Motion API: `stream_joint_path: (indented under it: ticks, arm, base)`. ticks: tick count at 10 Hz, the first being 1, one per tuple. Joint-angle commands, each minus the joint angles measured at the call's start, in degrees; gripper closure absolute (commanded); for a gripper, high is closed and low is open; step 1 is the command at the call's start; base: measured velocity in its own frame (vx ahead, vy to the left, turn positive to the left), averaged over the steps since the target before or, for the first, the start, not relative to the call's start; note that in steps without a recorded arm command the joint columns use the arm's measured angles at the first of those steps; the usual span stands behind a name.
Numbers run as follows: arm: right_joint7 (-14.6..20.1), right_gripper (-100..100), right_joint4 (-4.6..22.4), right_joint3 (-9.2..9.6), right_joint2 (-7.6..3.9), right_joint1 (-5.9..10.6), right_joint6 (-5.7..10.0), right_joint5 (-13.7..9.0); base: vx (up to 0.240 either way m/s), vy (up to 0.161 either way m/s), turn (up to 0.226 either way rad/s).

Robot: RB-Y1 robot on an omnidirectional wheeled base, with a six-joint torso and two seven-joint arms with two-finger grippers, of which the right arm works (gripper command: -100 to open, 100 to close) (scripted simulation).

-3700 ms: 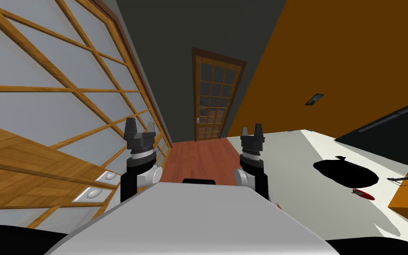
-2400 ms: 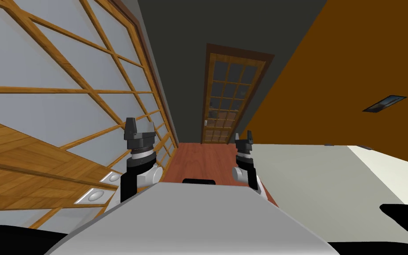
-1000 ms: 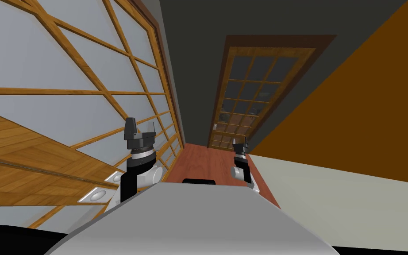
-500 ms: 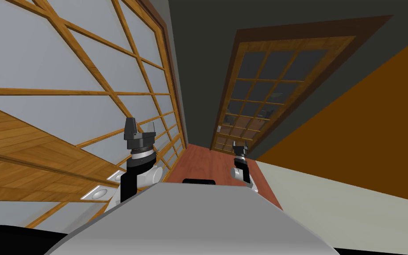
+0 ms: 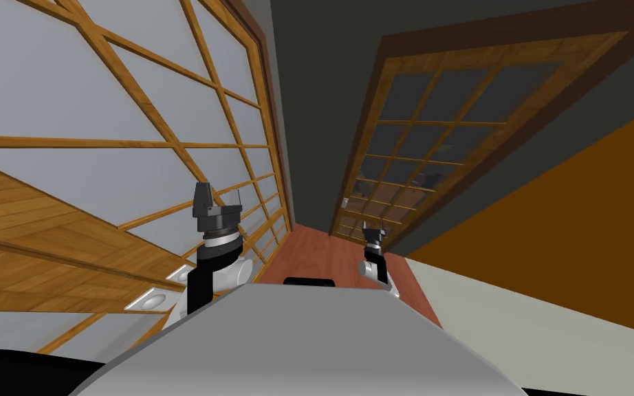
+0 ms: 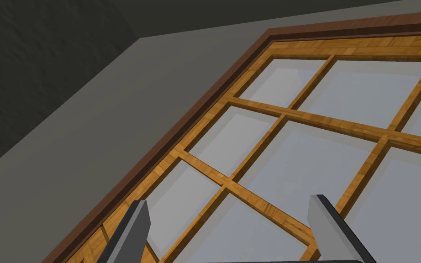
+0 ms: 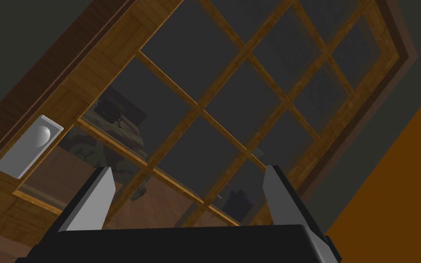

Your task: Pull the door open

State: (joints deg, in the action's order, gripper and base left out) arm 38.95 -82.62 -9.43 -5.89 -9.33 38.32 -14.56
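Draws nearer the glazed wooden door than a second ago, points the nearer right gripper, fingers wide apart and empty, at its panes, leaves the pale knob off beyond one finger on the door's left edge, holds the left gripper raised, equally open.

Forearms black, white joint housings, ribbed grey wrist collars; left gripper and right gripper: dark boxes, thin light grey blade fingers.

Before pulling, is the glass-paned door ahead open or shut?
Shut. The door sits flush in its frame, no gap beside the handle; the open right gripper is not touching it.
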Motion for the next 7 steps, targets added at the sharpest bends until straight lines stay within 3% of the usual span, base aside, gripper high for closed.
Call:
stream_joint_path:
  ticks: [1,2,7]
  arm:
    - [2.34,-100,2.86,-0.47,0.11,0.82,1.09,-0.78]
    - [2.34,-100,3.29,-0.47,0.11,0.82,1.09,-0.78]
    - [9.22,-100,12.1,-2.31,-0.06,3.56,3.21,-3.39]
  base:
    - [0.083,-0.018,0.186]
    - [0.059,-0.022,0.07]
    - [0.08,-0.034,0.145]
